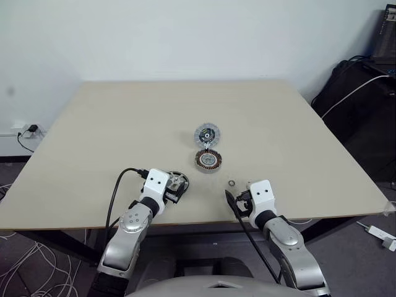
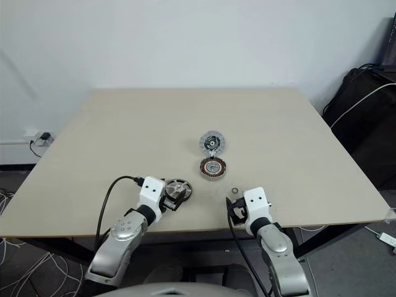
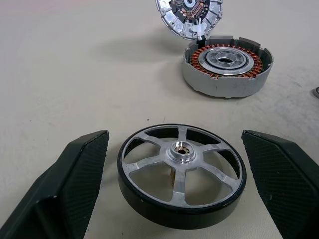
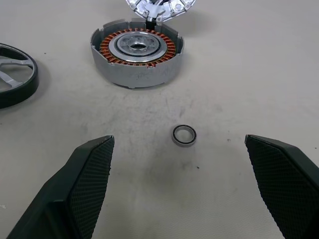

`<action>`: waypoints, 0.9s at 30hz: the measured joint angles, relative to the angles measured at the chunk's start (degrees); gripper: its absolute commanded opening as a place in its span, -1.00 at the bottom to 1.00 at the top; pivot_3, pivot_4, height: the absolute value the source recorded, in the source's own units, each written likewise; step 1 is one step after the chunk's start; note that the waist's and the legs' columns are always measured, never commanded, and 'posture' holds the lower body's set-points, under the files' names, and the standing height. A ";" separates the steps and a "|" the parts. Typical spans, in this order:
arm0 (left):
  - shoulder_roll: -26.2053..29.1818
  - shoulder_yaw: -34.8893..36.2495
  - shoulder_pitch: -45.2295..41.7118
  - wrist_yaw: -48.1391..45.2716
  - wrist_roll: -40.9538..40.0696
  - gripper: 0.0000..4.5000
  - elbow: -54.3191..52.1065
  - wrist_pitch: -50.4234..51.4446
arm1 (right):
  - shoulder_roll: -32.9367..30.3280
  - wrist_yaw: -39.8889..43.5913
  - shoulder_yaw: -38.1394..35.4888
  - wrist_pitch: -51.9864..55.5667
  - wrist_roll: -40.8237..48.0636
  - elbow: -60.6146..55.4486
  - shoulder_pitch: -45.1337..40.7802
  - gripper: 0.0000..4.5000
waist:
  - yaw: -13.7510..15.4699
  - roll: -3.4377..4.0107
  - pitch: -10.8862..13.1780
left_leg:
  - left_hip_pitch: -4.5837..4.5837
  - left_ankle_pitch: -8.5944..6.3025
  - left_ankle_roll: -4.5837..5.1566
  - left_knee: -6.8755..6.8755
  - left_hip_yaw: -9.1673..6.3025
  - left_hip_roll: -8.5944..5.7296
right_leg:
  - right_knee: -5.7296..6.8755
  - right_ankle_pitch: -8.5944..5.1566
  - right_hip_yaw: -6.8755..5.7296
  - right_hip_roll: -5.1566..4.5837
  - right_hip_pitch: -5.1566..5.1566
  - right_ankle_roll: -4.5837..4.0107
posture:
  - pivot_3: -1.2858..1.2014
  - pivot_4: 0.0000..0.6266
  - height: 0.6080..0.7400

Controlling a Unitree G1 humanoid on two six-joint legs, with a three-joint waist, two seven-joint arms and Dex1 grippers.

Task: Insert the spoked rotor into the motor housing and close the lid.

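Both end effectors, left [image 3: 174, 189] and right [image 4: 192, 191], are spread wide and empty. Half the lid [image 3: 189, 17] is cut off beyond the housing [image 3: 227, 64]; the rotor [image 3: 182, 174] is flanked by the left fingers.

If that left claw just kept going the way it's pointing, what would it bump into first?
Most likely the spoked rotor, lying flat on the table between the open left gripper's fingers. The motor housing sits farther beyond.

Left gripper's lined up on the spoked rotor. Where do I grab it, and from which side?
Grip the spoked rotor across its dark outer rim, coming in from the near side. It lies flat on the table, and the open left gripper already has a finger on either side. The thin spokes and small hub offer poorer purchase.
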 measured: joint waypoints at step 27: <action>-0.95 0.01 0.02 -0.56 -0.60 1.00 0.01 0.01 | 2.59 -3.17 0.63 4.25 -2.76 16.21 -13.27 0.99 | -0.18 -0.02 0.08 | -0.01 0.02 -0.03 0.00 0.00 0.00 | 0.01 0.12 -0.02 0.01 -0.04 -0.21 | 0.03 -1.00 1.00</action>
